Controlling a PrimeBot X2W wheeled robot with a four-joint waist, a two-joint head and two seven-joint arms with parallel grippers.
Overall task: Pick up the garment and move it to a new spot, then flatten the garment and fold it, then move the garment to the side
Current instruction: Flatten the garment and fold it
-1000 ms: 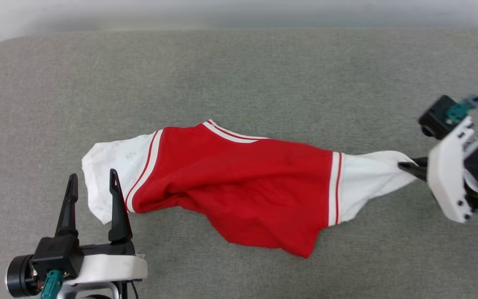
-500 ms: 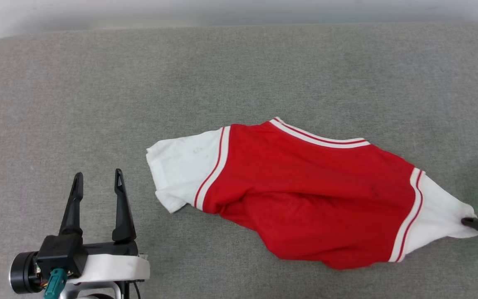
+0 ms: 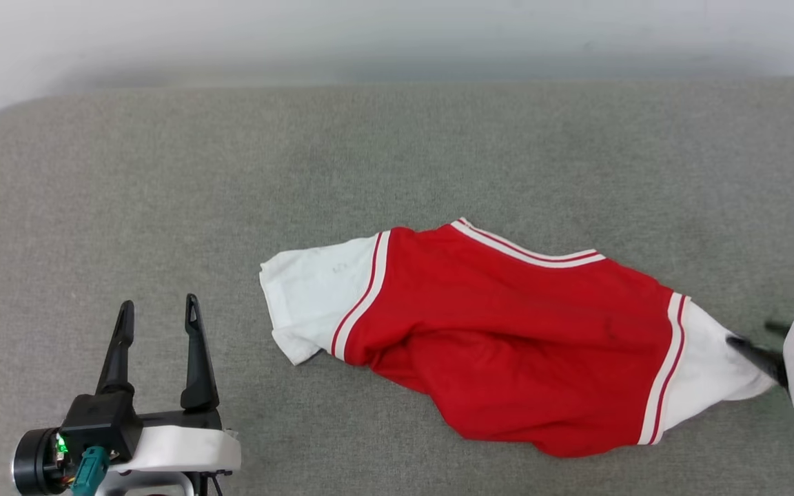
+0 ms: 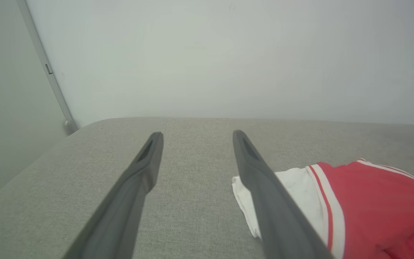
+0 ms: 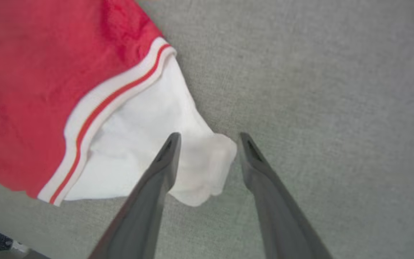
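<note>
Your right hand (image 3: 750,332) has let go. A moment ago its fingers were pinched shut on the tip of the right sleeve (image 3: 704,372); now they stand apart. In the right wrist view the bunched end of that right sleeve (image 5: 138,144) lies between the spread fingers of the right hand (image 5: 208,136), and you cannot tell whether either finger touches the cloth. Over the last second the shirt (image 3: 507,344) has also been dragged rightward, away from your left hand (image 3: 159,301).

The shirt lies crumpled on the grey bench (image 3: 397,151), right of centre, plain red side up. It is stretched left to right, with a loose fold of red sagging toward the near edge. Its striped collar (image 3: 528,248) faces the far side. The left sleeve (image 3: 307,296) lies flat on the bench, apart from the left hand.

Your left hand sits at the near left, fingers wide apart and holding nothing. In its wrist view the left hand (image 4: 197,133) points toward the pale wall (image 4: 228,54), and the left sleeve (image 4: 297,187) shows just past one finger.
</note>
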